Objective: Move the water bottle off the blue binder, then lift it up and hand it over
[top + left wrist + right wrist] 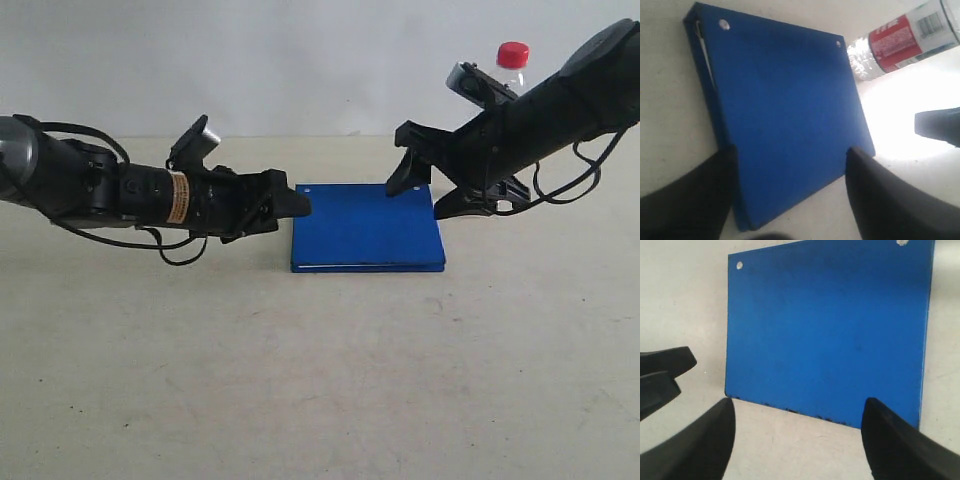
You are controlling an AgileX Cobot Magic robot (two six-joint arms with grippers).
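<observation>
Left tool (298,204) open, empty, at blue binder (367,228) 9 o'clock edge. Right tool (414,200) open, empty, at 3 o'clock edge. Water bottle (512,62) off binder, cap up, 1 o'clock of it, behind right arm (560,100).

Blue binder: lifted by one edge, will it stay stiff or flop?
The blue binder will probably stay stiff: its cover lies flat with straight edges. Gripping only the top cover could swing it open, since its side shows a gap with a white sheet inside. Pushed, it likely slides on the table rather than tipping, being low and flat.
</observation>
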